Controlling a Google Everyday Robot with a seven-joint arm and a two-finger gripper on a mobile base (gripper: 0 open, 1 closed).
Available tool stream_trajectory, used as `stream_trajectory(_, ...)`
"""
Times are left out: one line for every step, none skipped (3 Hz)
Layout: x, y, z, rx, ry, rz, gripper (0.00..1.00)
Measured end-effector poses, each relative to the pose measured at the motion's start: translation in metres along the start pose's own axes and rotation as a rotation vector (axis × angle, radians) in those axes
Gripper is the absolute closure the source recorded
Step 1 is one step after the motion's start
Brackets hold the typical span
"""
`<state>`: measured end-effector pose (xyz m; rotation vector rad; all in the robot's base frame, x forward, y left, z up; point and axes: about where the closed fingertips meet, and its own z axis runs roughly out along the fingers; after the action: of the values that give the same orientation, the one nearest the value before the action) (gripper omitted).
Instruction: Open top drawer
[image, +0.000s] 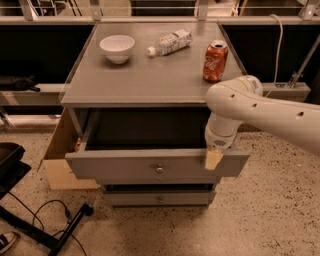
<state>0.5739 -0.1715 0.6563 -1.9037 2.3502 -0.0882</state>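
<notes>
The top drawer of the grey cabinet stands pulled well out, its wide front panel carrying a small round knob at centre. Its inside is dark and mostly in shadow. My gripper hangs from the white arm at the right end of the drawer front, with a tan fingertip resting over the panel's top edge. A lower drawer with a like knob is pulled out slightly beneath.
On the cabinet top stand a white bowl, a plastic bottle lying on its side and a red soda can. A cardboard piece leans at the cabinet's left. A black stand and cables lie on the floor at left.
</notes>
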Motion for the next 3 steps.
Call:
stream_trajectory(0.0,0.0,0.0,0.0,0.0,0.0,0.0)
stream_trajectory(-0.0001,0.0,0.0001,0.0,0.0,0.0,0.0)
stream_trajectory(-0.0091,0.002,0.0087,-0.023,-0.001,-0.013,0.0)
